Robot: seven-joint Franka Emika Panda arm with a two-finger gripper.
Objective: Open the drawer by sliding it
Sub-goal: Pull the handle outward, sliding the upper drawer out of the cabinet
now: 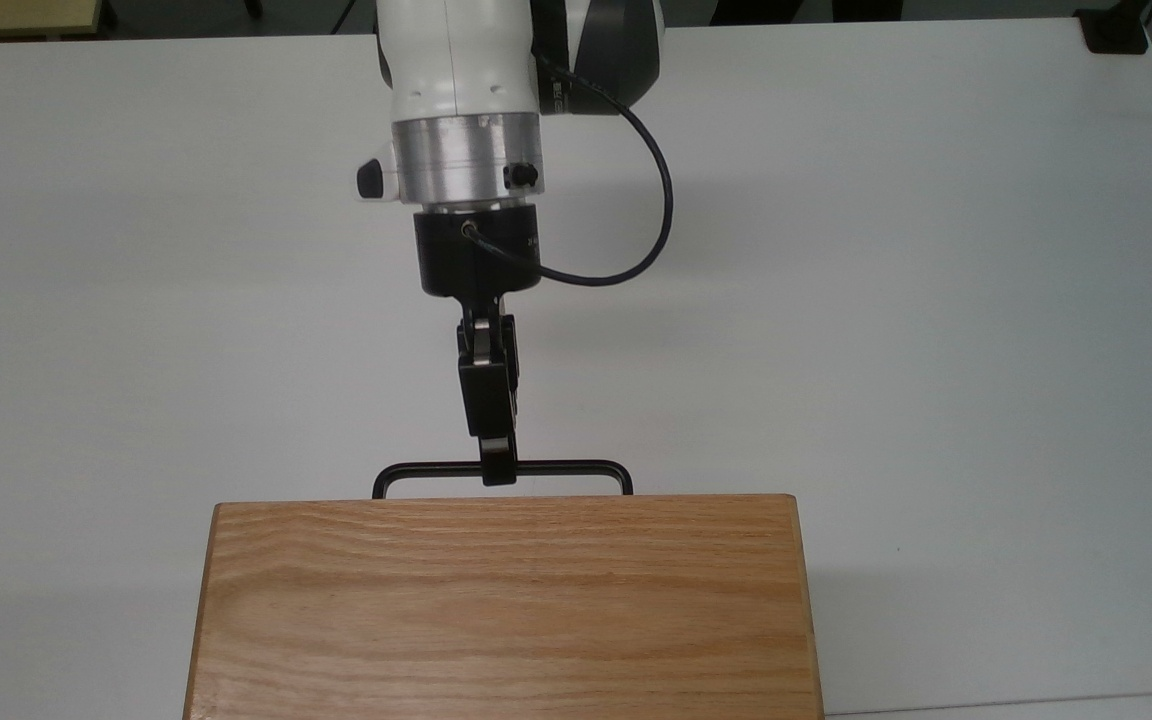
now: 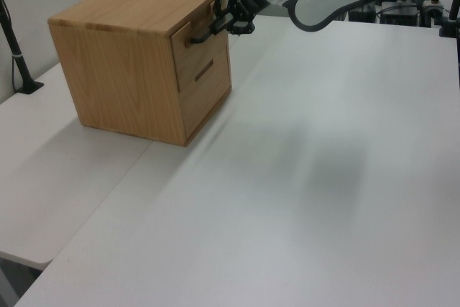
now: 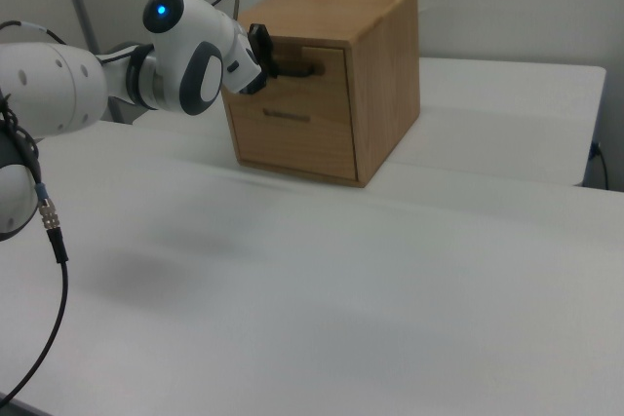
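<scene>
The jaws of the gripper (image 1: pixel 498 470) are clenched on the thin black handle (image 1: pixel 576 466), gripping the bar slightly toward the top view's left of its middle, as also seen in the left view (image 2: pixel 223 23). The handle belongs to the drawer (image 2: pixel 194 44), the upper of two fronts in the oak cabinet (image 1: pixel 501 600); in the left view this upper front stands slightly proud of the cabinet face, above a lower drawer (image 2: pixel 208 91). The arm (image 1: pixel 466 110) reaches in from the top view's upper edge, a black cable (image 1: pixel 661 210) looping beside its wrist. The cabinet stands on a white surface (image 1: pixel 936 300).
</scene>
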